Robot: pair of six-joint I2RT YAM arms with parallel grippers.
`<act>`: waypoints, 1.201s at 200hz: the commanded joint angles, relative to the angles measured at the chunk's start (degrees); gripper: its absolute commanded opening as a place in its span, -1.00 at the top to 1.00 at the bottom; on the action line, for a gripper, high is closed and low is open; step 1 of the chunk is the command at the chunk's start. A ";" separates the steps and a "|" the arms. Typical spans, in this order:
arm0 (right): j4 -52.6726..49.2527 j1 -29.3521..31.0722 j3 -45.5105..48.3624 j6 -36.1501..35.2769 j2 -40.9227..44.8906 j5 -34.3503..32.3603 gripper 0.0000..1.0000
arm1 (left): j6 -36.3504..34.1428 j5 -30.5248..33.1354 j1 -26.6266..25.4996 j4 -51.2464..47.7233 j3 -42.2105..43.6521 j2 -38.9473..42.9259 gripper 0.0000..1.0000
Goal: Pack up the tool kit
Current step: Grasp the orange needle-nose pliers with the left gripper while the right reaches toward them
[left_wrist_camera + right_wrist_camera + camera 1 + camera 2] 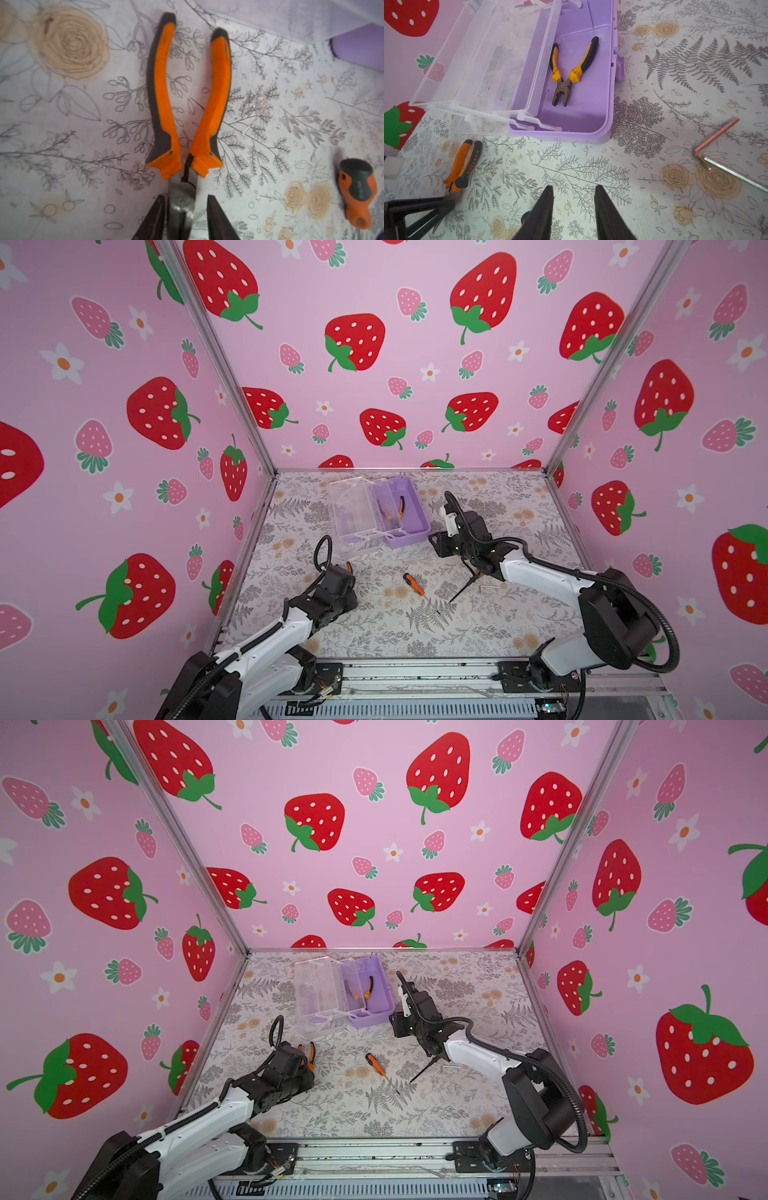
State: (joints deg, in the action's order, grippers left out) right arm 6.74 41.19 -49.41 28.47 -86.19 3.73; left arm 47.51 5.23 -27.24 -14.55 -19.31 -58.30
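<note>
In both top views the tool kit (417, 516) sits upper centre on the mat (395, 626). Its clear lid (353, 510) lies open leftward, and yellow-handled pliers (397, 508) lie in the lilac base. Left wrist: the left gripper (185, 198) stands narrowly parted astride the metal head of the orange pliers (214, 99), with a sliver of mat beside one finger (218, 216). Right wrist: the right gripper (574, 188) is spread and empty, lower centre, below the case.
</note>
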 commanded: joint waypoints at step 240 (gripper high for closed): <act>25.23 10.62 -5.29 17.36 -14.70 32.77 -0.28 | -4.93 6.26 -19.78 -14.63 -22.41 3.75 1.00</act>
State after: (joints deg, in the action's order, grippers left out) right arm 28.67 51.64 -52.40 43.79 -99.37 35.16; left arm 42.65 8.67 -46.50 -29.23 -38.11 -54.89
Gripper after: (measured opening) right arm 0.689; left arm 0.198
